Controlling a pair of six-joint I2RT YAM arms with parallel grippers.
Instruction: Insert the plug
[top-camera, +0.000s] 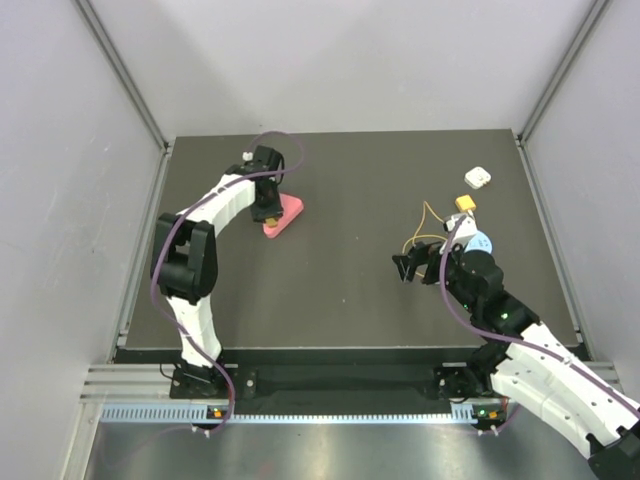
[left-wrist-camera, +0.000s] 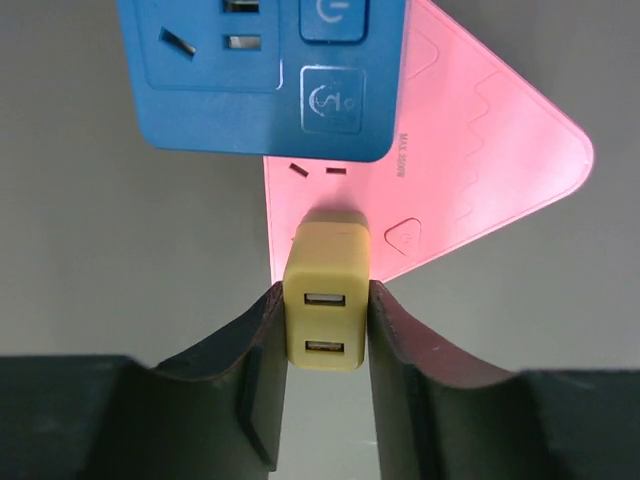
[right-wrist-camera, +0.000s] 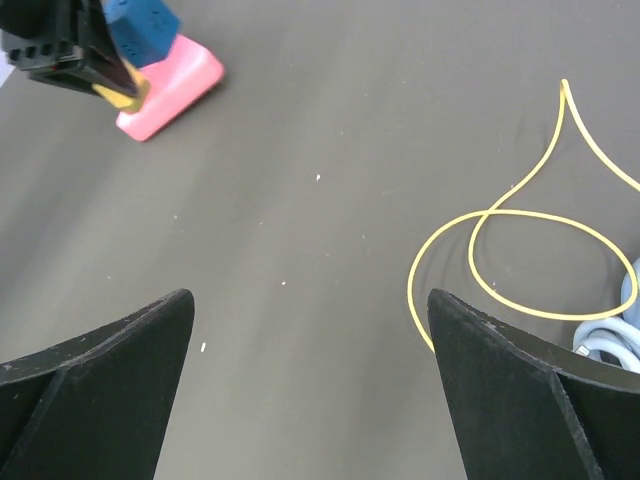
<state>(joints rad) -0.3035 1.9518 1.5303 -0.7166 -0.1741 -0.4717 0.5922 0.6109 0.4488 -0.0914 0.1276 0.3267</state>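
Left jaws pinning a yellow adapter at the sockets; the plug lies loose by the right arm.

The left jaws are closed on the flat sides of a yellow two-port USB adapter (left-wrist-camera: 325, 300). Its far end presses against the pink socket block (left-wrist-camera: 480, 170), just below the blue socket block (left-wrist-camera: 260, 90). This side grip leaves both ports uncovered, probably so the adapter is braced and open for insertion. The plug (top-camera: 465, 205) lies on the counter (top-camera: 350, 290) at the far right, untouched, at the end of its thin yellow wire (right-wrist-camera: 530, 215), which lies in loops on the counter. The right jaws are spread wide and hold nothing. They hover near those loops but clear of the plug, apparently ready to fetch it.
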